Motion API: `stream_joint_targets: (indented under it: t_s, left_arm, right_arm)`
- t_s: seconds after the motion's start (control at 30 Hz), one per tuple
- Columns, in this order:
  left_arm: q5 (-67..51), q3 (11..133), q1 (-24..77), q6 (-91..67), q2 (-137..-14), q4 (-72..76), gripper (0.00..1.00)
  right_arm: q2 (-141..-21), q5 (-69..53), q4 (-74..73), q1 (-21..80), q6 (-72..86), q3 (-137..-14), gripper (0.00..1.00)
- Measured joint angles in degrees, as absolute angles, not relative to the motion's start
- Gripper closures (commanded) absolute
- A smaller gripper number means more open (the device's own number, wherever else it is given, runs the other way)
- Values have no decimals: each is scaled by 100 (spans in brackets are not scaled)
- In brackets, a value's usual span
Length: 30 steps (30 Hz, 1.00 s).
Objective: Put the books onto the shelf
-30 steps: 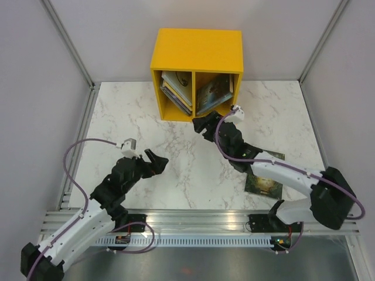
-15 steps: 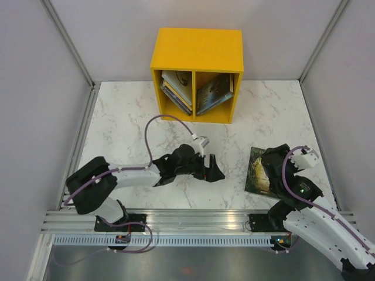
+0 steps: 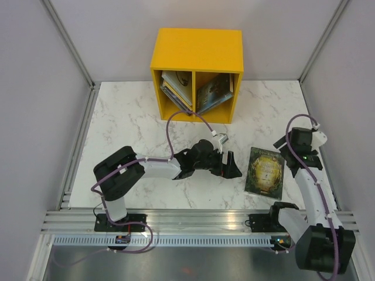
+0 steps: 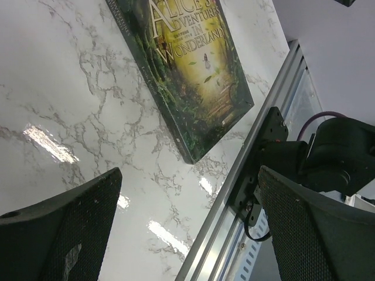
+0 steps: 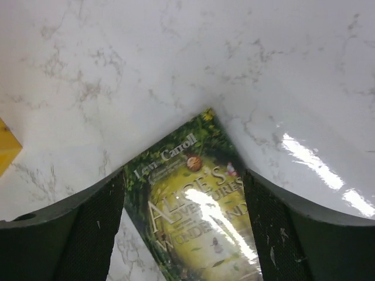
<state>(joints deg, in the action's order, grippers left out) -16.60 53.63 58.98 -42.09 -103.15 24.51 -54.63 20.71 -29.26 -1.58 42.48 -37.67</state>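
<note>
Your left gripper [image 4: 187, 234] has its jaws wide apart and holds nothing. It is low over the white marbled table [image 3: 126, 126], just beside the near left edge of the green and gold paperback "Alice's Adventures in Wonderland" [image 3: 265, 171].

Your right gripper [image 5: 187, 240] is also spread open with nothing in its grasp. It hangs above the far corner of the same paperback, with one finger on each side of the corner in the wrist view. The fingers do not touch the cover.

The paperback lies flat on the table, face up, well apart from the bright yellow box-shaped shelf [image 3: 196, 50]. A leaning stack of thin books [image 3: 176, 88] is in the left compartment, and a tilted dark book [image 3: 214, 93] is in the right one.

I judge the task almost finished. This paperback is the only book I see outside the shelf, and neither gripper has taken it yet.
</note>
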Motion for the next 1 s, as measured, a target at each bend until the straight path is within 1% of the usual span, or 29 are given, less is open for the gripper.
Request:
stream_joint_targets:
  t_s: [0.07, 0.1, 0.2, 0.27, 0.5, 0.77, 1.0]
  left_arm:
    - [-1662, 5369, 5898, -4209, -10333, 2460, 0]
    - [-1664, 5387, 5898, -4209, -10363, 2460, 0]
    - [-1664, 5548, 5898, -4209, -10591, 2460, 0]
    - [-1664, 5719, 5898, -4209, -10812, 2456, 0]
    - [-1649, 6635, 5898, -4200, -11577, 2099, 0]
    - [-1651, 7642, 5898, -4178, -12359, 1717, 0]
    - [-1680, 7915, 5909, -4215, -12593, 1776, 0]
  right_arm:
    - [-5240, 1518, -2902, -1028, 3992, -3723, 11]
    - [-5129, 1317, -2904, -1431, 3881, -3684, 11]
    - [-5054, 950, -2899, -2073, 3734, -3540, 10]
    - [-5236, 751, -2886, -2233, 3728, -3402, 10]
    - [-6119, 156, -2392, -2252, 3938, -2639, 10]
    - [-6095, -220, -1568, -2200, 3990, -2410, 10]
    - [-5741, -285, -947, -1507, 4261, -1981, 11]
